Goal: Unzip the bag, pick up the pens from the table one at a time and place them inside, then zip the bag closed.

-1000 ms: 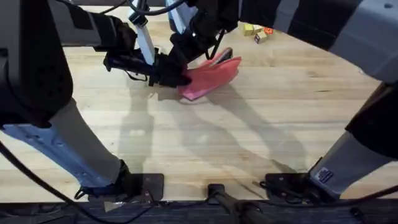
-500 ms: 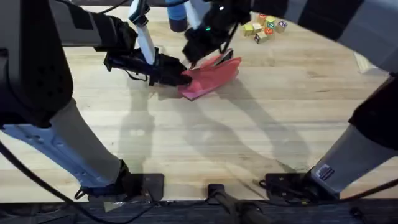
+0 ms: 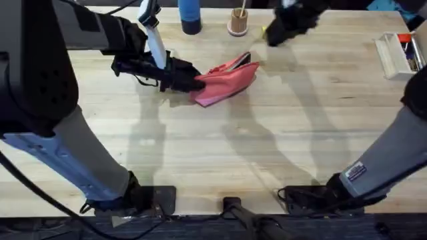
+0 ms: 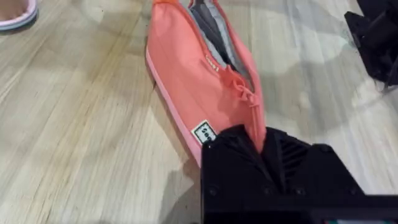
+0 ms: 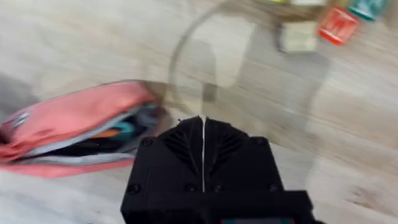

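Note:
The pink bag (image 3: 230,79) lies on the table (image 3: 220,153) at the back middle, its zipper open and grey lining showing (image 4: 208,37). My left gripper (image 3: 192,81) is shut on the bag's left end (image 4: 258,138), pinching the fabric by the zipper's end. My right gripper (image 3: 272,35) hovers behind and to the right of the bag, shut with nothing in it (image 5: 203,124). In the right wrist view the bag (image 5: 68,118) gapes open, and an orange pen (image 5: 115,132) lies inside among dark shapes.
A blue bottle (image 3: 190,17) and a small cup with a stick (image 3: 237,23) stand at the back edge. Coloured blocks (image 5: 336,25) lie near my right gripper. A white tray (image 3: 400,53) sits at the far right.
My right gripper has pulled away from the bag's opening, back and to the right. The left gripper has kept its hold on the bag's end.

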You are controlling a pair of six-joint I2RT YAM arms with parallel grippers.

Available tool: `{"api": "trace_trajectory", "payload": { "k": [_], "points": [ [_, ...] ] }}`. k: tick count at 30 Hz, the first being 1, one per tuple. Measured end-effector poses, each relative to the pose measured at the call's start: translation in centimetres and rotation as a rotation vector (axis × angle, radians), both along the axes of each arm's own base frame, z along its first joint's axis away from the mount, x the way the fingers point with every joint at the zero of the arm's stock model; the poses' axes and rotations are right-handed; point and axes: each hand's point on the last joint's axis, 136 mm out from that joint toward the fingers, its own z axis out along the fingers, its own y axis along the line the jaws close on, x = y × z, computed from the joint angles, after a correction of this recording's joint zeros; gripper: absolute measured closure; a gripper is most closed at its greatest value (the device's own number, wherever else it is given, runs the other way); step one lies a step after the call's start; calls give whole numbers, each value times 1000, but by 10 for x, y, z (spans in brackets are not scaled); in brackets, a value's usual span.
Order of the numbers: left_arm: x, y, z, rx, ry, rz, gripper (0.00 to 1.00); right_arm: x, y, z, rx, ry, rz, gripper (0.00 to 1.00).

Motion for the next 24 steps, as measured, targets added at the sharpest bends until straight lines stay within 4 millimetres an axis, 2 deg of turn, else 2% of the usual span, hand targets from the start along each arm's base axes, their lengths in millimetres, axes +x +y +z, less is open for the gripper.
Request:
{"api": "trace_trajectory", "payload": {
  "k": [2, 4, 8, 13, 17, 24],
  "points": [
    [0, 0, 0, 0, 0, 0, 957, 3, -19, -2, -3, 6, -43, 969],
    [0, 0, 0, 0, 0, 0, 957, 3, -27, -2, 4, 15, -62, 969],
    [0, 0, 0, 0, -1, 0, 957, 1, -24, -2, 38, 24, -56, 970],
    [1, 0, 0, 0, -9, 0, 958, -3, -1, 0, 68, 27, -3, 970],
    [2, 0, 0, 0, -12, 0, 958, -7, 24, 6, 59, 0, 110, 970],
    [2, 0, 0, 1, -15, 0, 959, -8, 75, 58, 21, -189, 420, 970]
  ]
}}
